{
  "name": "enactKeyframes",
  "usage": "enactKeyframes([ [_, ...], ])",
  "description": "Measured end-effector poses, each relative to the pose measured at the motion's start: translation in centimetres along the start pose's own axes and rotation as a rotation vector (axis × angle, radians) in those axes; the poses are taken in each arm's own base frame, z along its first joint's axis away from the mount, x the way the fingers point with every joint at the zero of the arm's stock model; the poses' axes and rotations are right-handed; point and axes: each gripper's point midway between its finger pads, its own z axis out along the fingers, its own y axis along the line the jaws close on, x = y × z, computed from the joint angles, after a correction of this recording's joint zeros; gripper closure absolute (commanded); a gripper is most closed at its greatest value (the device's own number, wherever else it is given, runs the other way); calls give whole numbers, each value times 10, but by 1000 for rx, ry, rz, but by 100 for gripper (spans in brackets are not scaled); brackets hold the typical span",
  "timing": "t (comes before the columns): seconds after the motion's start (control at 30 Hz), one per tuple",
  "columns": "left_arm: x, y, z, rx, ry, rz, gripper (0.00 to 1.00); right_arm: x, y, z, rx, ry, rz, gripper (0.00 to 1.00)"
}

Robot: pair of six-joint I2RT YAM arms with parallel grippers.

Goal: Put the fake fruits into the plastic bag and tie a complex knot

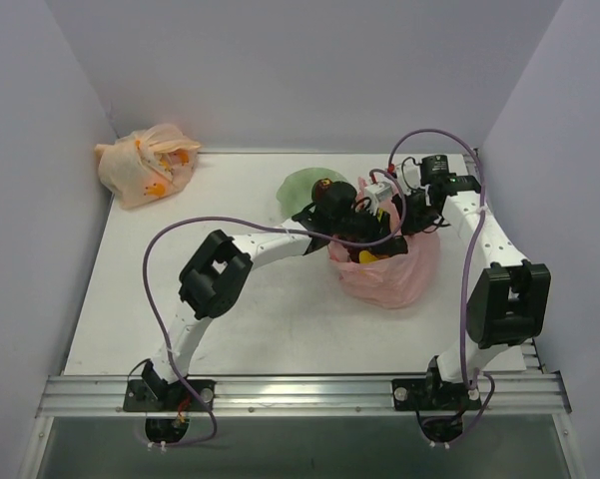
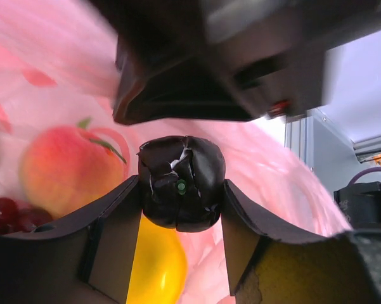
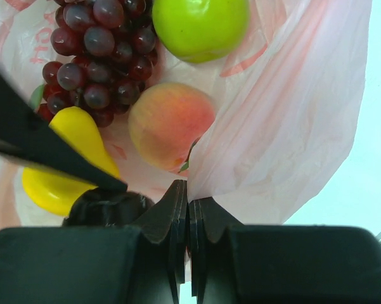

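The pink plastic bag (image 1: 394, 274) stands open at the table's middle right, both grippers at its mouth. My left gripper (image 2: 180, 197) is shut on a dark, nearly black-green round fruit (image 2: 180, 180), held just inside the bag above the other fruits. In the bag lie a peach (image 3: 168, 120), a bunch of dark red grapes (image 3: 95, 44), a yellow pear (image 3: 63, 171) and a green apple (image 3: 200, 25). My right gripper (image 3: 188, 196) is shut on the bag's thin rim (image 3: 285, 126), holding that side up. The dark fruit (image 3: 108, 206) shows beside its fingers.
A green bowl (image 1: 304, 185) sits just behind the left gripper (image 1: 354, 225). A pale orange tied bag (image 1: 145, 165) lies in the far left corner. White walls close the table at the back and both sides. The right gripper (image 1: 409, 215) hangs close beside the left one.
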Motion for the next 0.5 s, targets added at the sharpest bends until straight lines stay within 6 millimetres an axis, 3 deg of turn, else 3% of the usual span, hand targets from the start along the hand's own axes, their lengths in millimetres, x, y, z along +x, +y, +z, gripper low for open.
enactKeyframes([
  [0.17, 19, 14, 5, -36, 24, -56, 3, 5, 1, 1, -7, 7, 8, 100],
  [0.37, 27, 33, -4, -105, 30, -30, 3, 8, 0, 2, -13, 9, 15, 100],
  [0.5, 9, 31, -24, -124, 1, 18, 2, 10, 1, 2, -16, 14, 17, 100],
])
